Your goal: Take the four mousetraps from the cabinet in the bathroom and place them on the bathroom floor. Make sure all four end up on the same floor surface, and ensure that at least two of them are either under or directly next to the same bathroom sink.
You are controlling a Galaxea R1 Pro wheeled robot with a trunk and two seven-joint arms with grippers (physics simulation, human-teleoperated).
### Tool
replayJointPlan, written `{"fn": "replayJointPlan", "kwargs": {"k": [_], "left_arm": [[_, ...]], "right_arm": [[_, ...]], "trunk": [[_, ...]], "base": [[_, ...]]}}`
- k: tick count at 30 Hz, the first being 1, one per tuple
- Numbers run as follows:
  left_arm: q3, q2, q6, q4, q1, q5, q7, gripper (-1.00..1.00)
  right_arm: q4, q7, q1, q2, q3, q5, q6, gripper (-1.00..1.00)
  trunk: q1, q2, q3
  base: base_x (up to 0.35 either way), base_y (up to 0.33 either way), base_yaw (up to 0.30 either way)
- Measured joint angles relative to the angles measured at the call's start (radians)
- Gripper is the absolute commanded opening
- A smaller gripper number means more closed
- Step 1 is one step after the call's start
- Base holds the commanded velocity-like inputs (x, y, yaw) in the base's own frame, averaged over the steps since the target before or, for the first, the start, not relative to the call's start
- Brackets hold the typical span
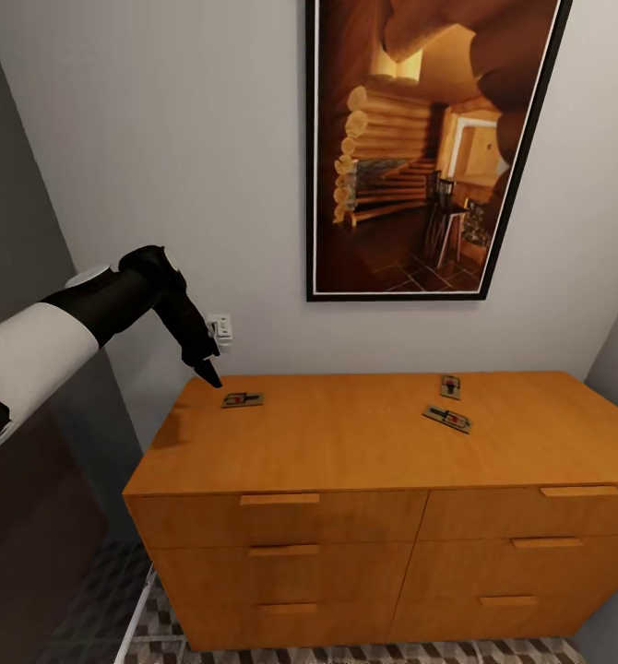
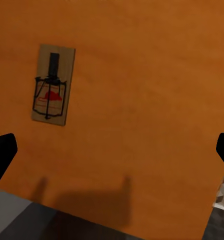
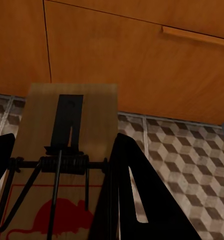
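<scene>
The orange-brown cabinet point(image 1: 364, 452) has three mousetraps on its top: one near the left end point(image 1: 242, 399) and two toward the right point(image 1: 450, 386) point(image 1: 447, 419). My left gripper point(image 1: 207, 373) hangs just above the top's left rear corner, beside the left mousetrap point(image 2: 53, 85). It is open, its black fingertips point(image 2: 1, 155) spread wide with nothing between them. My right gripper point(image 3: 61, 142) is shut on a fourth mousetrap point(image 3: 74, 100), held in front of the cabinet's drawer fronts point(image 3: 117, 60) above the cube-patterned bathroom floor point(image 3: 182, 150).
A large framed picture point(image 1: 429, 148) hangs on the wall behind the cabinet, and a white wall outlet point(image 1: 221, 327) sits by the left gripper. A dark panel point(image 1: 32, 535) stands to the cabinet's left. Patterned floor point(image 1: 281, 653) shows below the drawers.
</scene>
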Motion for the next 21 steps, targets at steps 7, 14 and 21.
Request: {"fn": "replayJointPlan", "kwargs": {"k": [7,14,21], "left_arm": [[-0.001,-0.001,0.000,0.000,0.000,0.000,0.000,1.00],[0.001,0.000,0.000,0.000,0.000,0.000,0.000,1.00],[0.005,0.000,0.000,0.000,0.000,-0.001,0.000,1.00]], "right_arm": [[0.000,0.000,0.000,0.000,0.000,0.000,0.000,-1.00],[0.000,0.000,0.000,0.000,0.001,0.000,0.000,-1.00],[0.000,0.000,0.000,0.000,0.001,0.000,0.000,-1.00]], "trunk": [[0.000,0.000,-0.009],[0.000,0.000,-0.018],[0.000,0.000,-0.027]], "base": [[0.004,0.000,0.000],[0.000,0.000,0.000],[0.000,0.000,0.000]]}}
